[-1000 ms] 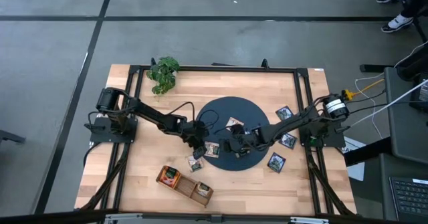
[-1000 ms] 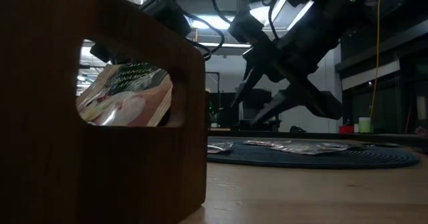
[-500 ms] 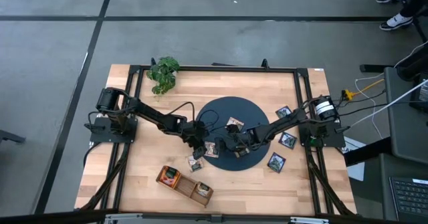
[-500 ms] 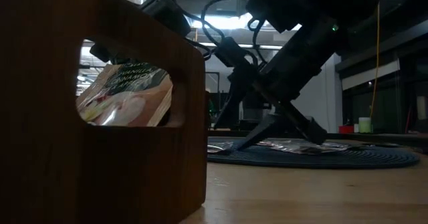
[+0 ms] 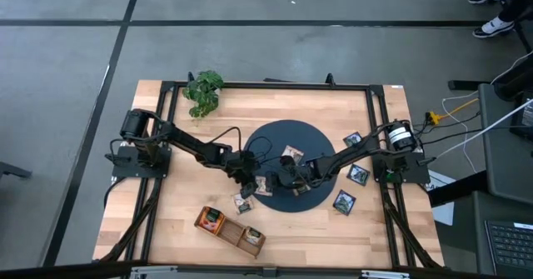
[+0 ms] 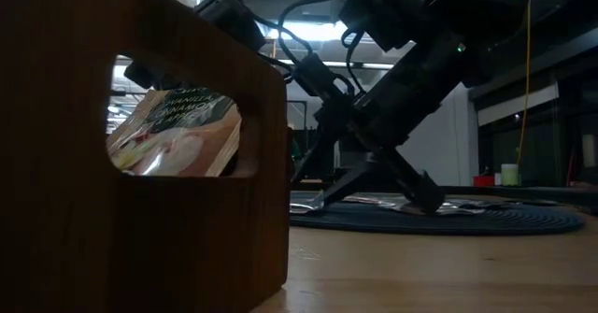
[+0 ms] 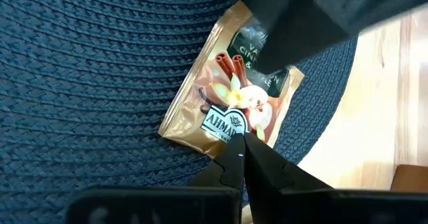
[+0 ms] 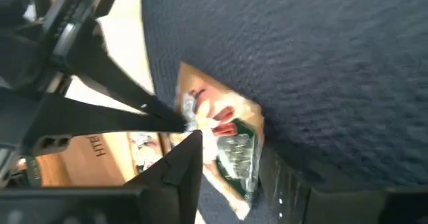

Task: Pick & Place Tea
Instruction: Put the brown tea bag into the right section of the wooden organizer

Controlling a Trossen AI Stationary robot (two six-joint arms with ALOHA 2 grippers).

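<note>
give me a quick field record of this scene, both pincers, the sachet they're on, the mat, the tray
left pincer: shut, tips on one edge of the sachet
right pincer: fingers astride the same sachet's other end
sachet: pale brown, flat on the mat near its edge
mat: round, dark blue, mid-table
tray: brown, on the table's near side, tea inside
loose sachets: dark, beside the mat
</note>
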